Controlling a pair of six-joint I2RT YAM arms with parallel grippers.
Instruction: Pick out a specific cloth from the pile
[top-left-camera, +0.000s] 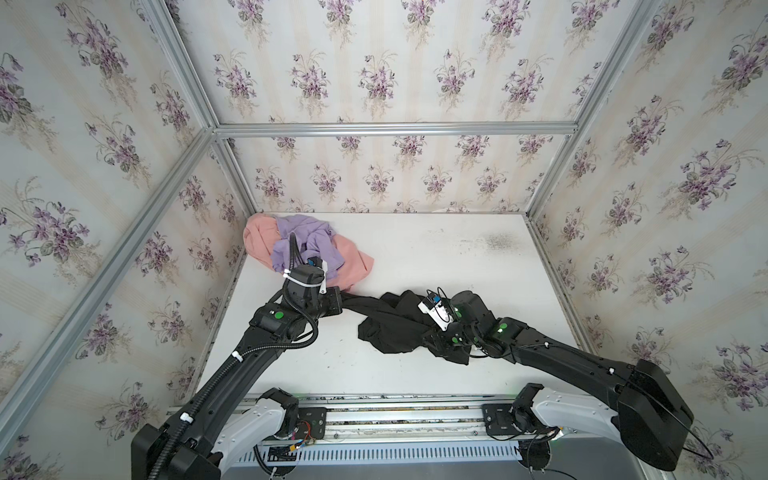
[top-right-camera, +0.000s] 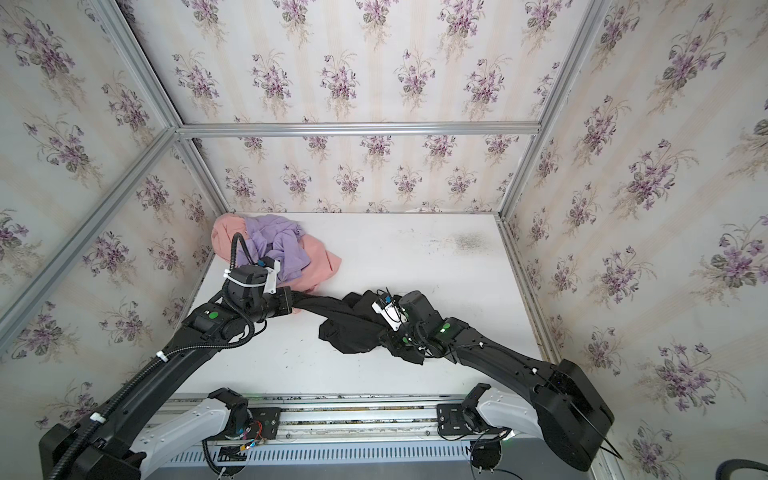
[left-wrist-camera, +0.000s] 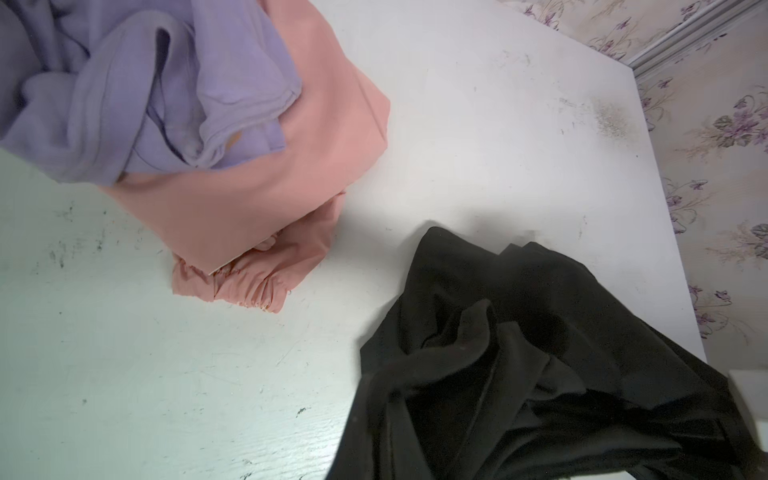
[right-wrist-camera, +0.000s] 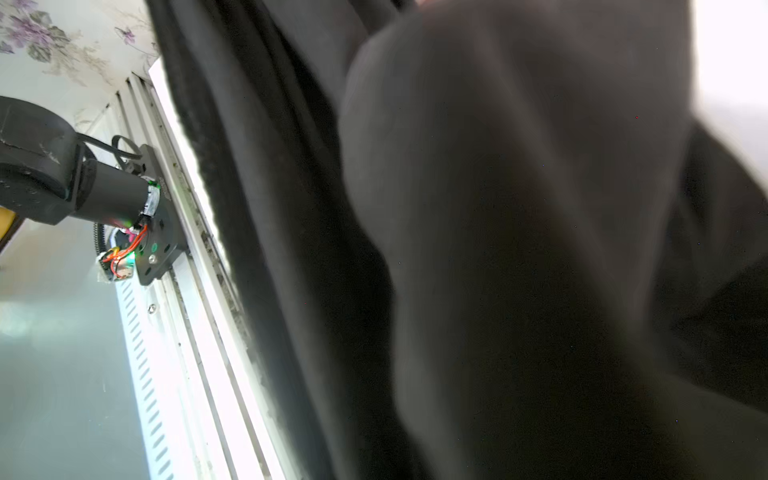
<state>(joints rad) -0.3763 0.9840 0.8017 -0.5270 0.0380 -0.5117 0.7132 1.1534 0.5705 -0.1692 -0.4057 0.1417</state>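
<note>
Two arms hold the black cloth (top-left-camera: 395, 326) stretched across the white desk (top-left-camera: 457, 257), its bulk well apart from the pile (top-left-camera: 299, 249) in the far left corner, where a lilac cloth (top-left-camera: 305, 241) lies over a pink cloth (top-left-camera: 355, 262). Left jaws are pressed together on one twisted end, just beside the pink hem, seemingly anchoring it so the garment pulls into a band. Right jaws sit buried in bunched folds; whether they pinch or stand apart cannot be told. Separation looks all but done.

Walls (top-left-camera: 374, 62): pale striped wallpaper, purple flower sprigs
Frame (top-left-camera: 395, 129): silver metal bars
Tabletop (top-left-camera: 457, 266): white, scuffed — grey smudge (top-left-camera: 500, 241) near far right corner
</note>
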